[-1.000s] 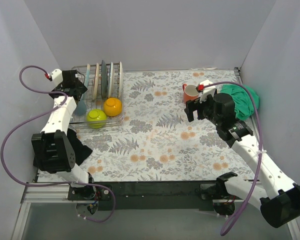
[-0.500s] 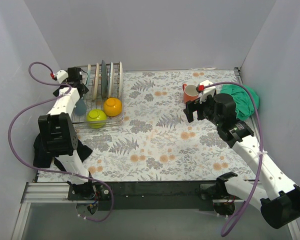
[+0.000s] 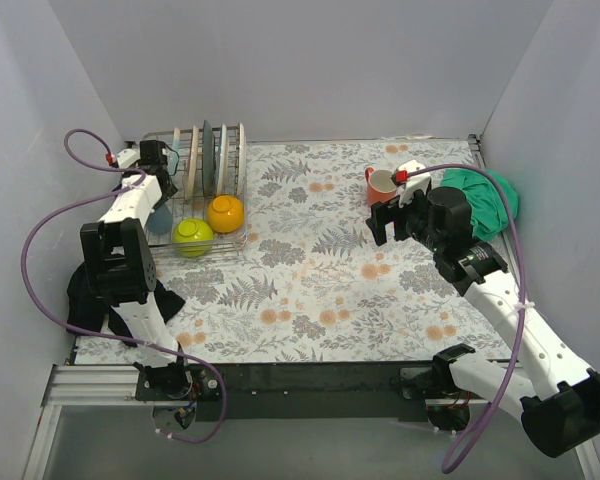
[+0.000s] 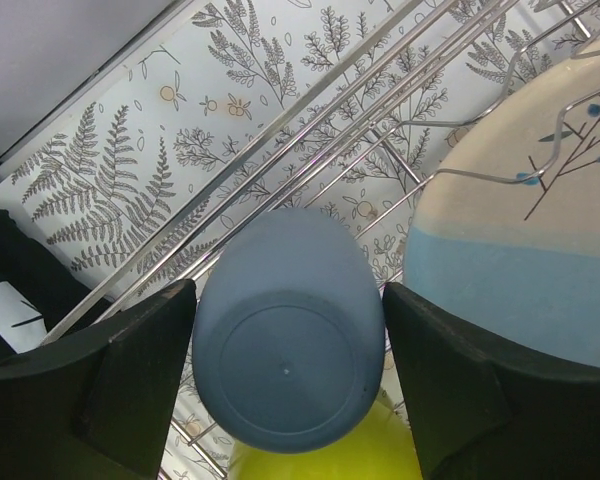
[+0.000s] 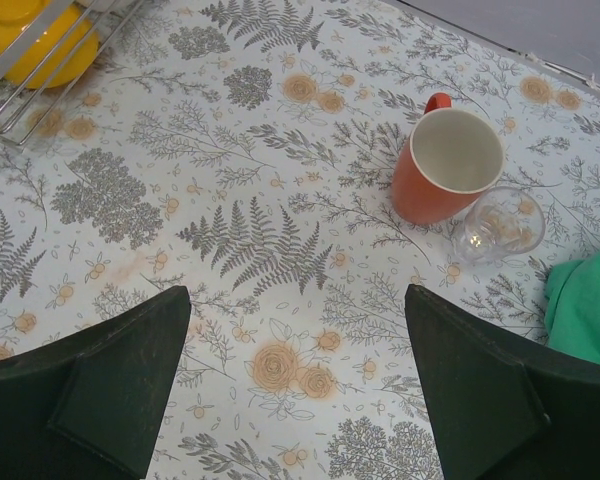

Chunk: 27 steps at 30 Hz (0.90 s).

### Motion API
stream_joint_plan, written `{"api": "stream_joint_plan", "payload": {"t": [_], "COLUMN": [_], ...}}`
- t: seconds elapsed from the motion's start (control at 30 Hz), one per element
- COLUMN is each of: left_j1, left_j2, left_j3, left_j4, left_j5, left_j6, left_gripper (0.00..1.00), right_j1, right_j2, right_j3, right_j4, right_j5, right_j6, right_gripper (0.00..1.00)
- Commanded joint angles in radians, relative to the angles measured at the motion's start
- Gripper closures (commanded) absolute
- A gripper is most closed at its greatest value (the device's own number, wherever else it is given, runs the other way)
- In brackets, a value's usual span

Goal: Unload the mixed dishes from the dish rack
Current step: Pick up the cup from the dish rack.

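Silver wire dish rack (image 3: 230, 243) sits at the far left of the floral-printed table (image 3: 310, 290) in the overhead view. Round plates (image 3: 208, 158), pale, dark and light blue, stand on edge in its upright slots, their faces turned left and right. In front of them inside the rack lie an orange-yellow bowl (image 3: 225, 213) and a lime-green bowl (image 3: 192, 237), both apparently rim down. A light-blue cup (image 3: 161, 215) is at the rack's left side, under the left tool (image 3: 162, 182). An orange ceramic mug (image 3: 381, 185) stands on the table at the far right, near a crumpled green cloth (image 3: 485, 200). The right tool (image 3: 392, 222) hangs just in front of the mug. A black cloth (image 3: 163, 295) lies by the left arm.

From the left wrist, the cup is upside down in the rack with its flat base toward the camera, so its long axis runs roughly along the line of sight. The left tool's jaws are spread, one finger on each side of the cup, just beside its wall. A pale plate with a blue band (image 4: 520, 220) stands behind a wire divider at right. The lime-green bowl shows below the cup.

From the right wrist, the mug stands upright, mouth up, handle pointing toward the table's far edge. A small clear glass (image 5: 498, 224) stands just beside it, on the green cloth's side. The right tool's jaws are wide apart with nothing between them.
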<state>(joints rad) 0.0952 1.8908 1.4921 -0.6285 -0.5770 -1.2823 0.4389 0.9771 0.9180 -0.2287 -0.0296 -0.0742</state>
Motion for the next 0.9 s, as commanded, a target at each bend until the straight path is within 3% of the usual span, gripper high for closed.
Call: {"api": "stream_joint_plan", "payload": {"t": [0.0,0.23,0.47,0.87], "left_j1": [-0.003,-0.002,-0.003,-0.003], "left_j2": [-0.045,-0.179,-0.35,-0.722], "left_j3": [0.011,-0.087,-0.2,-0.386], "left_j4": [0.0,0.012,0.035,0.165], "left_j5": [-0.003,0.006,0.072,0.397], "left_j6": [-0.002,-0.011,-0.025,-0.077], "left_gripper": [0.32,0.55,0.6,0.62], "right_j1": [0.0,0.0,0.0,0.001], "right_j2": [0.006,0.023,0.043,0.109], "right_j3": [-0.007,-0.007,-0.007,-0.013], "right_j4": [0.049,0.049,0.058,0.114], "right_j5": [-0.01,-0.029,-0.095,-0.24], "right_j6": [0.004,0.002,-0.001,0.036], "right_gripper": [0.04,0.05,0.05,0.06]}}
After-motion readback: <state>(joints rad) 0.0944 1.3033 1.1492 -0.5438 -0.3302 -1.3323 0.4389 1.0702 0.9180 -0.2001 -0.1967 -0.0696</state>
